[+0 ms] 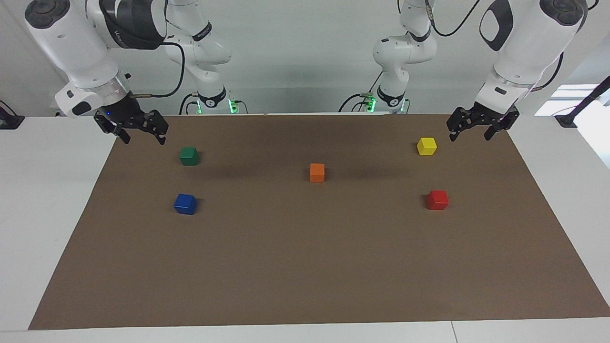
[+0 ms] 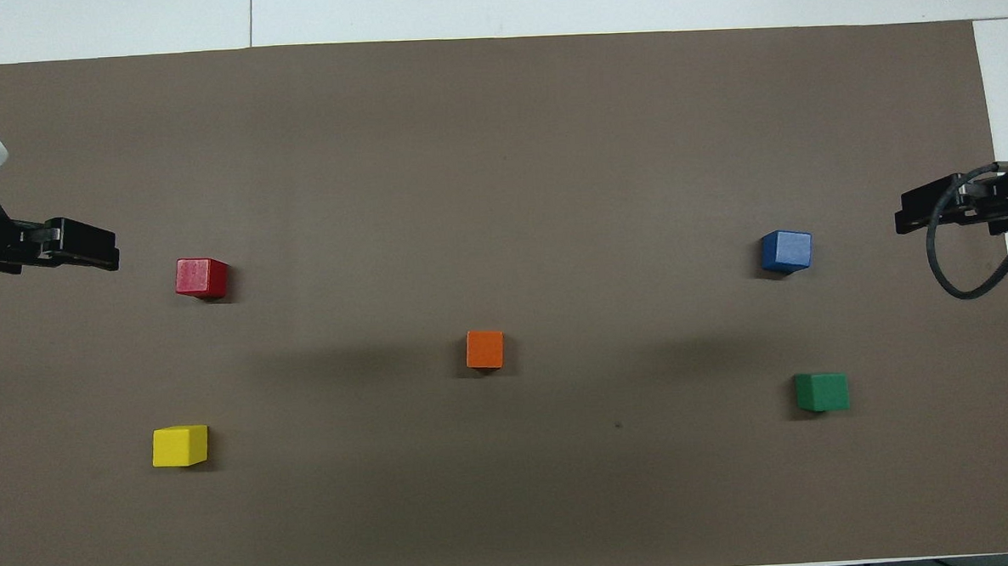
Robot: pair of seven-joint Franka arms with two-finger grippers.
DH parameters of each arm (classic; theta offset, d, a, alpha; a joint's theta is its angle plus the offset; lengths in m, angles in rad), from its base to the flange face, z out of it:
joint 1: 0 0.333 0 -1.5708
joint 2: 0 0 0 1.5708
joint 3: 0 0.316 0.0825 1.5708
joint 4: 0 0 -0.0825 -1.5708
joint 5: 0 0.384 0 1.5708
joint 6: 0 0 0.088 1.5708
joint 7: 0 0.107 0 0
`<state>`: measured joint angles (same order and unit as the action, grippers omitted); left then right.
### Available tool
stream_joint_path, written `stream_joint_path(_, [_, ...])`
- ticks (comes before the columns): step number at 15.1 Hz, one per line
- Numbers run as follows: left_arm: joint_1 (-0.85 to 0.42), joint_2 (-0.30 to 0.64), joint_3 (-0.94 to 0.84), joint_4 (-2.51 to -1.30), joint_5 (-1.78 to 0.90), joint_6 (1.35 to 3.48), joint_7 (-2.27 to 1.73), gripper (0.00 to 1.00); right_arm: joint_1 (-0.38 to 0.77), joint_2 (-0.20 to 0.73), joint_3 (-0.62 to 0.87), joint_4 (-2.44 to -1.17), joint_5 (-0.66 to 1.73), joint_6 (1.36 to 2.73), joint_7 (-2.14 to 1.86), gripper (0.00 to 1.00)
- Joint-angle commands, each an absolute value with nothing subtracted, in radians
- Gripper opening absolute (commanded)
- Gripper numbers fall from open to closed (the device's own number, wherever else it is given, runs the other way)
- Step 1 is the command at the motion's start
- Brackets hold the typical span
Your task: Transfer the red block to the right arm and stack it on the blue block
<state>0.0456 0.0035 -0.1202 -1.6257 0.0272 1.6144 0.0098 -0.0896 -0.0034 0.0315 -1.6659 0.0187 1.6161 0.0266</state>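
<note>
The red block (image 1: 437,199) lies on the brown mat toward the left arm's end, farther from the robots than the yellow block (image 1: 426,146), nearest the empty, open-fingered left gripper (image 1: 481,129); the right gripper (image 1: 138,132) waits, also open.

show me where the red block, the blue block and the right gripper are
red block (image 1: 437,199), facing view, on its front face
blue block (image 1: 185,204), facing view, middle of the cube
right gripper (image 1: 142,137), facing view, midway between its open fingertips, up near the green cube
</note>
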Motion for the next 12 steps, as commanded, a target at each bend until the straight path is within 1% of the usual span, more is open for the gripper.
stream_joint_path(1, [0.032,0.011,-0.109,-1.614,0.026,1.614,0.000,1.00,-0.124,-0.005,0.035,-1.663,0.031,1.609,-0.002,1.00])
stream_joint_path(8, [0.031,0.003,-0.107,-1.626,0.028,1.620,-0.014,1.00,-0.126,-0.003,0.035,-1.663,0.029,1.606,-0.002,1.00])
stream_joint_path(10, [0.034,0.002,-0.109,-1.646,0.028,1.698,-0.029,1.00,-0.126,-0.005,0.038,-1.663,0.040,1.611,-0.009,1.00])
stream_joint_path(11, [0.041,0.002,-0.109,-1.676,0.028,1.739,-0.028,1.00,-0.126,-0.003,0.040,-1.655,0.069,1.617,-0.015,1.00])
stream_joint_path(12, [0.044,0.008,-0.110,-1.693,0.028,1.771,-0.026,1.00,-0.129,-0.003,0.038,-1.652,0.146,1.620,-0.044,1.00])
